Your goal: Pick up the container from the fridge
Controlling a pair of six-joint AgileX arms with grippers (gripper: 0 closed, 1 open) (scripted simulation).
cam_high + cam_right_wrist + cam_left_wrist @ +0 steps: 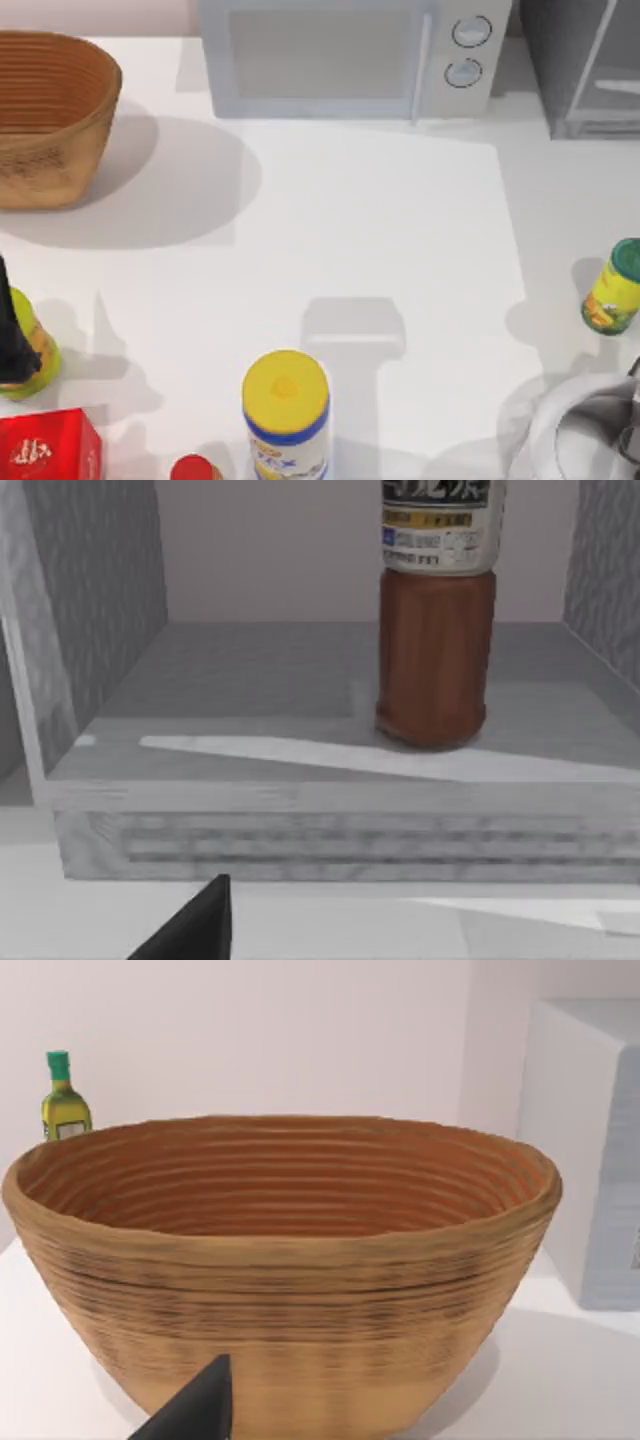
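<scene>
Left arm: a dark part of it (pixel 14 335) stood at the 9 o'clock edge of the top view, low on that side. In the left wrist view one dark fingertip (pixel 195 1408) of the left tool showed at about 7 o'clock.

Right arm: a pale grey rounded part (pixel 590 430) sat at the 4 o'clock corner of the top view. In the right wrist view one dark fingertip (pixel 195 925) of the right tool showed at about 7 o'clock.
</scene>
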